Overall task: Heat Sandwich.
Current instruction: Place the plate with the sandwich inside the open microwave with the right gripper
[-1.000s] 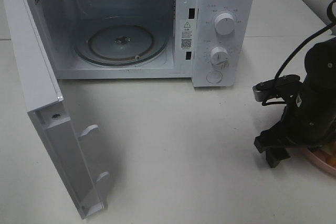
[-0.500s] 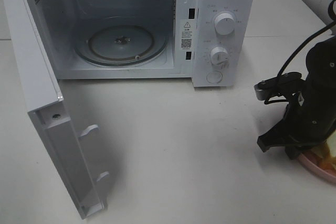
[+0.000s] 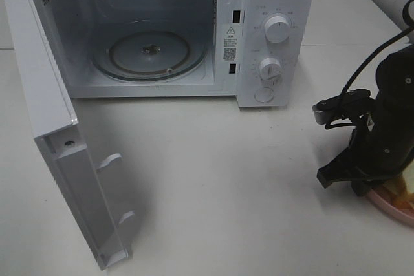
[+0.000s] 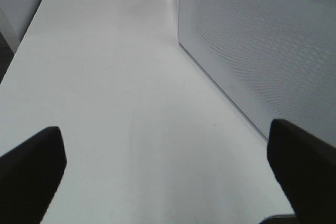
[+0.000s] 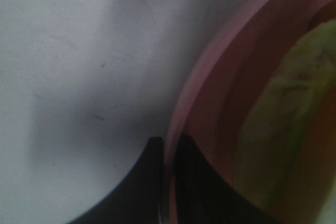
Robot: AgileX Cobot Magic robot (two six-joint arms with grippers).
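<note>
Nearest you, at the front right of the table (image 3: pixel 226 179), your right gripper (image 5: pixel 168 145) is clamped on the rim of the plate (image 5: pixel 210 77). The wrist camera shows one dark finger outside the pink rim and one inside, with only the rim between them. The sandwich (image 5: pixel 283 108) lies on that plate, just beyond the fingers, with its pale green filling facing the camera (from above you see only a sliver of bread at the picture's right edge). The fingers touch the plate, not the sandwich.

Your left gripper (image 4: pixel 168 166) does not show from above. Its own camera shows both fingers (image 4: pixel 31 166) spread wide with nothing between them, hanging over bare table beside a white panel of the microwave with a fine dotted pattern.

On the front left, the microwave door (image 3: pixel 45 95) stands swung fully open towards you. Farther back sits the microwave (image 3: pixel 275 4), its glass turntable (image 3: pixel 149 53) bare inside, and two round dials (image 3: pixel 277 29) on the panel to the right.
</note>
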